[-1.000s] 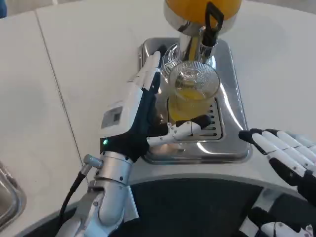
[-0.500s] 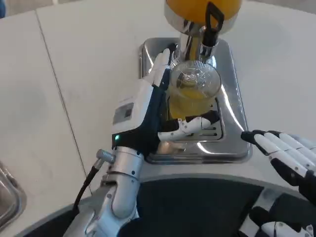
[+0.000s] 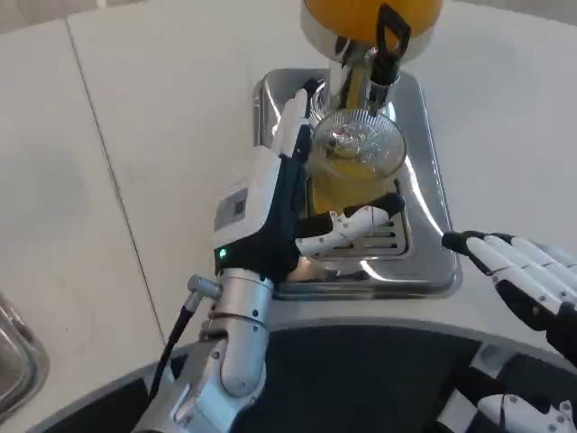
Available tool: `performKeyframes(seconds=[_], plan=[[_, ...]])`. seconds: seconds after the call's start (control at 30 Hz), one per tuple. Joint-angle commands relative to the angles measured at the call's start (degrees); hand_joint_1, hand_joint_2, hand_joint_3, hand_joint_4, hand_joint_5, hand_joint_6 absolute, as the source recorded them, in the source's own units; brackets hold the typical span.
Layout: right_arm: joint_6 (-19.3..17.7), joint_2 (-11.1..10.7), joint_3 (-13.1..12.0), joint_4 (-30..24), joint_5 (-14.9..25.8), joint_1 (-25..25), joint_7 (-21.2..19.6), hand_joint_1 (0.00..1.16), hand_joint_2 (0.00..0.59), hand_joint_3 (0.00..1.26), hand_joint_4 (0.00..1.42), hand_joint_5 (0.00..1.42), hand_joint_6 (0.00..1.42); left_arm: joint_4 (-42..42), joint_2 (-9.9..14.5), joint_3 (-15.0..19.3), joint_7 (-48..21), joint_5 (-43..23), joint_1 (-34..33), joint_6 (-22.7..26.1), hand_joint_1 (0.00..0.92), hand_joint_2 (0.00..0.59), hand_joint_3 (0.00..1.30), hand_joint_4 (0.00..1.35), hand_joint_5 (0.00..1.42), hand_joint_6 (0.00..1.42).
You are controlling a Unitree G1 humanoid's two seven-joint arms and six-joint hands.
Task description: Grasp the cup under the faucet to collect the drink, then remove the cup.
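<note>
Left hand (image 3: 287, 203) was wrapped around the cup (image 3: 356, 171), fingers up its left side, thumb across the front; whether it truly clamped, I couldn't tell. Cup sat on the steel drip tray (image 3: 424, 271) under the faucet (image 3: 377, 68), part full of orange drink. Risks: a loose grip letting it slip or tip on pull-out; the rim clipping the faucet. Right hand (image 3: 523, 275) hung spread above the counter (image 3: 144, 135), holding nothing.

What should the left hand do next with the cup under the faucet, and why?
Probably close the left hand on the cup. Its fingers lie along the cup's left side and its thumb reaches across the near side, though a firm grip isn't clear. The cup stands on the drip tray under the faucet, with orange drink in it. The right hand waits, fingers spread.
</note>
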Motion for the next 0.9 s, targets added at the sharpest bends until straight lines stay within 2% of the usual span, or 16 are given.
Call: performKeyframes(seconds=[0.03,0.33,0.53,0.6,0.63,0.7,0.73,0.8,0.9], plan=[[0.76,-0.28,0.11,-0.78,0.16,0.08,0.77,0.23,0.409,0.00,0.00,0.00,0.02,0.86,-0.82,0.14,1.30,-0.69,-0.75,-0.57,0.464,0.051,0.00,0.06,0.41,0.59],[2.89,-0.83,1.35,-0.65,-0.31,-1.88,1.39,0.22,0.412,0.00,0.00,0.00,0.02,0.33,-1.61,-0.72,4.59,0.58,-0.28,1.36,0.526,0.052,0.12,0.21,0.62,0.93],[4.07,-0.92,1.06,-0.72,-0.24,-2.55,1.57,0.22,0.415,0.00,0.00,0.00,0.02,-0.40,-2.94,-2.84,7.03,3.14,0.10,3.67,0.556,0.045,0.24,0.34,0.77,1.17],[4.20,-1.02,0.66,-0.72,-0.19,-2.38,1.61,0.22,0.414,0.00,0.00,0.00,0.02,-0.92,-3.41,-3.37,9.18,4.27,0.48,4.71,0.569,0.043,0.38,0.49,0.91,1.33],[4.23,-1.07,0.46,-0.73,-0.16,-2.29,1.61,0.21,0.413,0.00,0.00,0.00,0.02,-1.14,-3.71,-3.55,10.69,4.84,0.67,5.19,0.591,0.036,0.53,0.63,1.01,1.41],[4.37,-1.07,0.00,-0.75,0.00,-2.09,1.64,0.21,0.411,0.00,0.00,0.00,0.02,-1.36,-4.14,-3.68,12.78,5.39,0.89,5.70,0.612,0.031,0.76,0.92,1.22,1.42],[4.43,-1.11,-0.16,-0.76,0.02,-2.00,1.71,0.21,0.410,0.00,0.00,0.00,0.02,-1.50,-4.36,-3.52,13.61,5.40,0.97,5.72,0.616,0.030,0.86,1.03,1.30,1.42],[4.77,-1.12,-0.28,-0.82,-0.06,-1.97,1.81,0.21,0.412,0.00,0.00,0.00,0.02,-1.97,-4.91,-2.79,14.38,4.70,1.09,5.53,0.639,0.030,0.98,1.14,1.38,1.42],[5.36,-1.23,0.09,-0.75,-0.32,-2.43,1.88,0.21,0.414,0.00,0.00,0.00,0.02,-2.73,-5.52,-1.91,14.23,3.61,1.11,5.67,0.676,0.014,1.04,1.19,1.40,1.42]])
